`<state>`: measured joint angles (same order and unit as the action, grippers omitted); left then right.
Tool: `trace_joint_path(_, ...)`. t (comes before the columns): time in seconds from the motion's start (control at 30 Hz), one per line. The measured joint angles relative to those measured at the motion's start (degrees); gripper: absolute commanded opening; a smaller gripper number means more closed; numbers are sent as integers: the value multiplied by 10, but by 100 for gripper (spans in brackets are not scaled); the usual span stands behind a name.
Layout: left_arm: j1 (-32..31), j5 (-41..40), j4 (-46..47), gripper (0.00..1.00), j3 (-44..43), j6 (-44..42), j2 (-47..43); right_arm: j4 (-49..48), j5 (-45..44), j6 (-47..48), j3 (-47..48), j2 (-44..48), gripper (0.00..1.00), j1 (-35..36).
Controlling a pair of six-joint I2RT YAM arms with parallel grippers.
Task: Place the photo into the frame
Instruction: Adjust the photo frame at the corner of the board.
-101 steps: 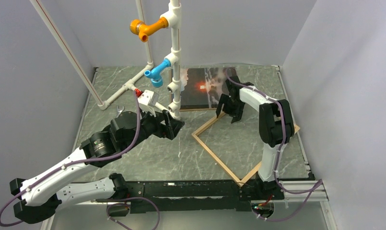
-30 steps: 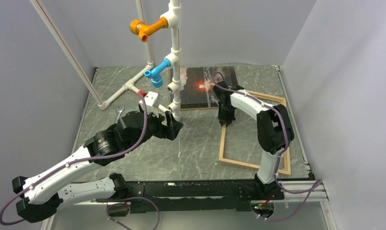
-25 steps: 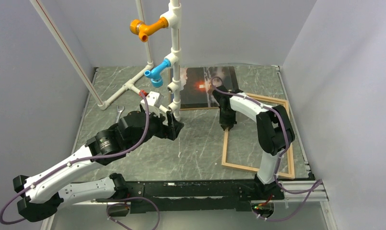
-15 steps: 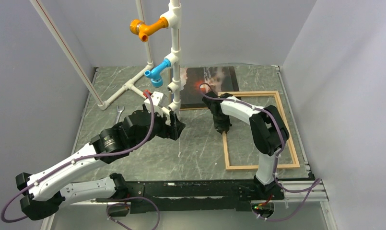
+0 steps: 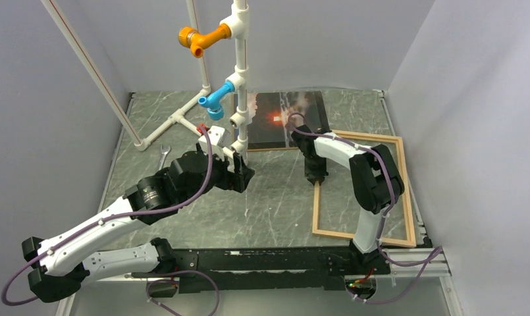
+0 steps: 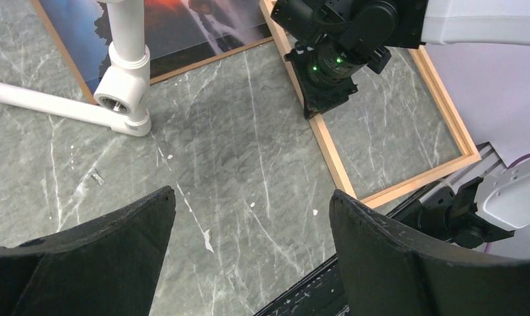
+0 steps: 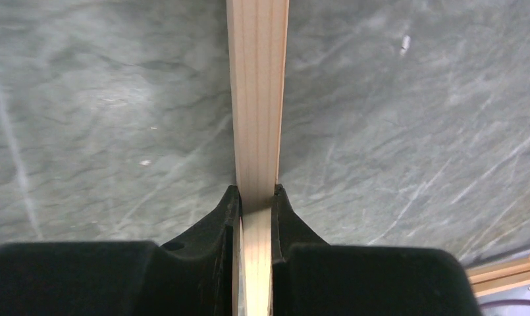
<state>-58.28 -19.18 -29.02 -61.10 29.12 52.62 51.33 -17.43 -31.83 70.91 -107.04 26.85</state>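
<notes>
From above, the frame (image 5: pixel 361 237) lay at the table's (image 5: pixel 268 210) 3 o'clock side, with the photo (image 5: pixel 275 122) flat at 12. The right gripper (image 5: pixel 316 176) pinched the frame's left strip. The left wrist view showed the left gripper (image 6: pixel 252 224) spread wide and empty. The right wrist view showed jaws clamped narrowly on the wood.

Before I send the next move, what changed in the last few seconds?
The right gripper, shut on the left strip of the frame, swung it from a diamond lie to nearly square with the table. The left gripper, open, hardly moved. The photo stayed at the far side.
</notes>
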Motion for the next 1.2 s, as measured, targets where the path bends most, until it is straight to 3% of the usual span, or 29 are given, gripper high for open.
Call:
trace_joint_path(0.43,10,-1,-8,90,-1,5,9,-16,3,14,-54,32,0,-5)
trace_joint_path(0.5,16,0,-13,90,-1,7,13,-19,7,17,-57,35,10,-4)
trace_joint_path(0.63,44,18,-22,91,-1,21,19,-22,15,23,-62,45,45,-3)
trace_joint_path(0.73,81,47,-19,92,4,33,19,-20,12,30,-65,59,61,-2)
trace_joint_path(0.97,155,111,-14,93,57,52,21,-19,19,40,-66,87,84,-1)
trace_joint_path(1.2,195,149,-3,94,101,50,24,-21,50,48,-44,88,91,-1)
